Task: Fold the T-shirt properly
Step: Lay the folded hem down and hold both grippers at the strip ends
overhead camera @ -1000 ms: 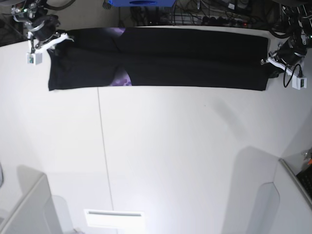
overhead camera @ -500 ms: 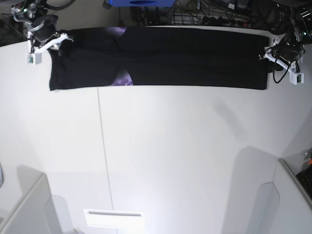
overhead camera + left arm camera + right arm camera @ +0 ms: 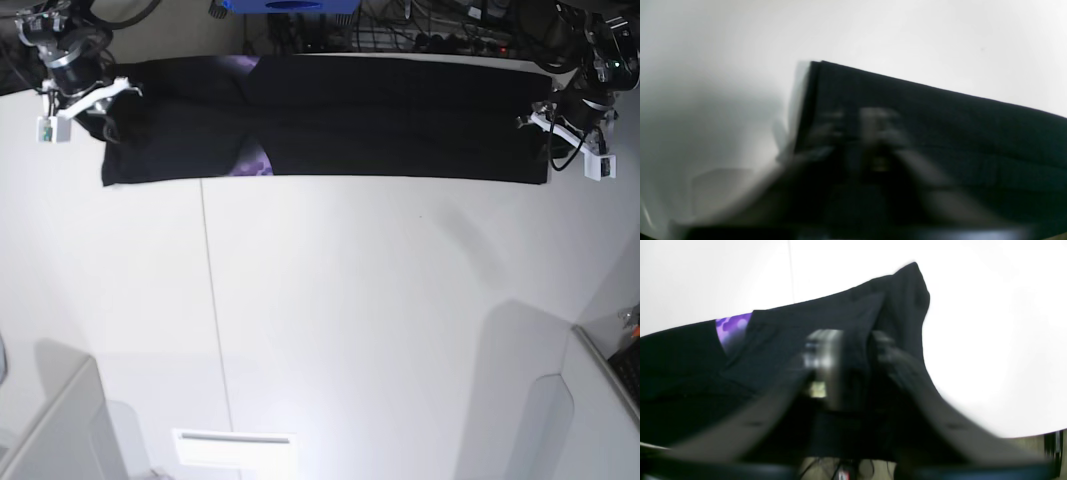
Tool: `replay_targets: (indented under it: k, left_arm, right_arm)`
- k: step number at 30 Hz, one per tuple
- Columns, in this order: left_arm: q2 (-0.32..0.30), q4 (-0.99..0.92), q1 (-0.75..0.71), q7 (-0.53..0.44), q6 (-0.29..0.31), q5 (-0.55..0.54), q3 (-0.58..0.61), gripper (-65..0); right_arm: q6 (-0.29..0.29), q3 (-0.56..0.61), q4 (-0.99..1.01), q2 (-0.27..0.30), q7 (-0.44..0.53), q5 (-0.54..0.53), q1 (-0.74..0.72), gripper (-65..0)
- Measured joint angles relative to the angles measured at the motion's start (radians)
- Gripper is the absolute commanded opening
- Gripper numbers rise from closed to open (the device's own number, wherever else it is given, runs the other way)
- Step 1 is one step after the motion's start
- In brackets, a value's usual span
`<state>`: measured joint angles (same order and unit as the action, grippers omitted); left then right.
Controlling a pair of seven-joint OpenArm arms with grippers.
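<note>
Long black cotton T-shirt (image 3: 330,120) folded into a band; left gripper (image 3: 538,122) closing on its end, right gripper (image 3: 105,95) blurred, its grip unclear. Next: carry ends together.

Both grippers have shifted — the left gripper (image 3: 537,122) inward over the T-shirt (image 3: 400,120) end, right gripper (image 3: 100,95) outward.

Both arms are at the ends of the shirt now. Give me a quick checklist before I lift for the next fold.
1. T-shirt lies as a long flat band: ok.
2. Left gripper shut at its end of the shirt: not yet.
3. Left gripper actually pinching cloth: cannot tell, wrist view is blurred.
4. Right gripper has cloth between its fingers: ok; firmly closed: not yet.
5. Table in front free for the fold: ok.
</note>
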<state>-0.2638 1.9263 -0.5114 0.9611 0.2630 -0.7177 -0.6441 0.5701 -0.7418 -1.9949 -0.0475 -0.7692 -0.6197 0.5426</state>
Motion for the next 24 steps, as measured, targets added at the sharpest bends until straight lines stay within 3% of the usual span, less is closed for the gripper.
replay_targets:
  k: [4,7,15,20,24]
  left_arm:
    - [0.011,-0.022,0.023,-0.005,0.0,0.006,-0.002,-65.0]
    - [0.013,-0.088,0.032,-0.008,0.0,0.009,0.0,-65.0]
    - [0.011,-0.24,0.051,-0.009,0.0,0.007,0.0,-65.0]
    - [0.011,-0.266,0.063,-0.01,0.0,0.007,0.0,-65.0]
    - [-0.008,-0.28,0.064,-0.011,0.0,0.006,0.006,-65.0]
  right_arm:
    - [0.005,0.0,0.039,0.004,-0.121,0.006,-0.091,-65.0]
    - [0.006,0.0,0.092,0.03,-0.159,0.01,-0.117,-65.0]
    - [0.006,-0.003,0.304,0.077,-0.128,0.074,-0.166,-65.0]
    - [0.007,-0.003,0.37,0.075,-0.045,0.128,-0.182,-65.0]
    - [0.007,-0.003,0.373,0.075,-0.038,0.135,-0.182,-65.0]
